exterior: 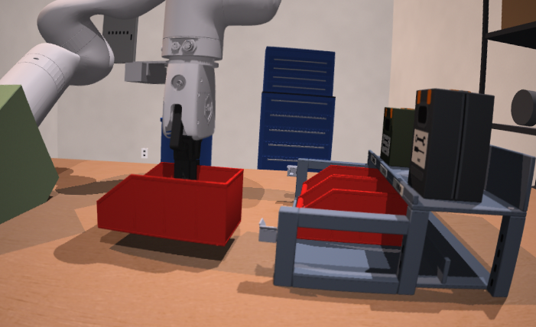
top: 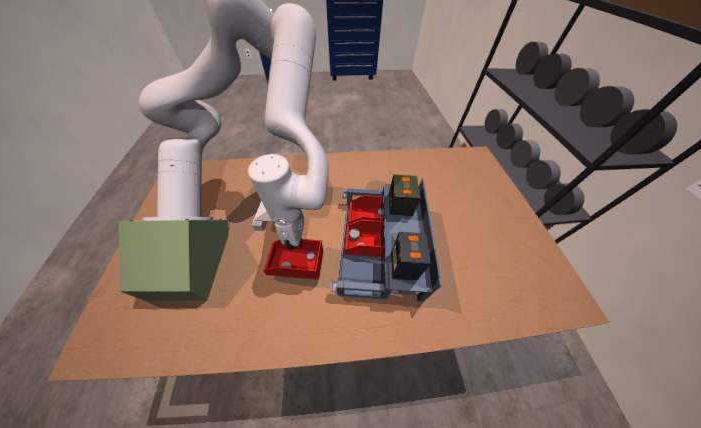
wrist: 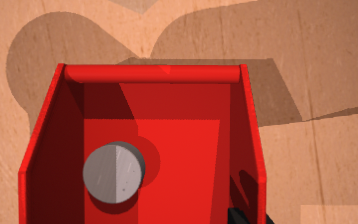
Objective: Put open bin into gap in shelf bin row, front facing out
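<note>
Red open bin (top: 294, 272) (exterior: 172, 208) (wrist: 152, 74) — raised above the table, grey parts inside.

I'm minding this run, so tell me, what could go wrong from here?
The black-fingered claw grips the open red plastic bin by one side wall, off the table, so it might twist or slip. The loose grey round parts inside could slide out over the low front if it tips forward. The bin could also catch the low upper board of the blue-grey metal shelf.
</note>
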You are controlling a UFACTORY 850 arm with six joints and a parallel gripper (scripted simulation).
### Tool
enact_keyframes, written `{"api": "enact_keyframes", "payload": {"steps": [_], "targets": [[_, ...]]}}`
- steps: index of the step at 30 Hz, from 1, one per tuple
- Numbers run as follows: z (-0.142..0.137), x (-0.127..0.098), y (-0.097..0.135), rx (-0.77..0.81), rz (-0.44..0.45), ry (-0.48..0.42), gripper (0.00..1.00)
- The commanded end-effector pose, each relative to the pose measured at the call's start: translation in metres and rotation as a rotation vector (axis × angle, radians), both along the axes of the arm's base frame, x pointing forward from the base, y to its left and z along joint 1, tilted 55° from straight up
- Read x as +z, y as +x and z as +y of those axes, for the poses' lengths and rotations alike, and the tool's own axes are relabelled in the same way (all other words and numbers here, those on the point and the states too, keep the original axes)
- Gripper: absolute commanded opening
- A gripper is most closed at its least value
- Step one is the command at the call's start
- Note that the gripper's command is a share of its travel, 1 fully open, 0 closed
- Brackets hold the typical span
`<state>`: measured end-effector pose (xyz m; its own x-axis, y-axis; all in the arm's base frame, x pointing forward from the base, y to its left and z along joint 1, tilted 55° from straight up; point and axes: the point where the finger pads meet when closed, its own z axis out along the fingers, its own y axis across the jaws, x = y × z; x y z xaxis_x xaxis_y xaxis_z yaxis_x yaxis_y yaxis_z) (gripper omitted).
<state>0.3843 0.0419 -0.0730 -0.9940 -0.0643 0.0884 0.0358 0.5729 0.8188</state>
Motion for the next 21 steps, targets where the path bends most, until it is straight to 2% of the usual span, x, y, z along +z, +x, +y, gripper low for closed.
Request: {"api": "enact_keyframes", "payload": {"steps": [1,21], "targets": [[-0.005,-0.006,0.001,0.000,-0.002,0.000,0.00],[-0.011,-0.016,0.000,0.000,-0.002,0.000,0.00]]}}
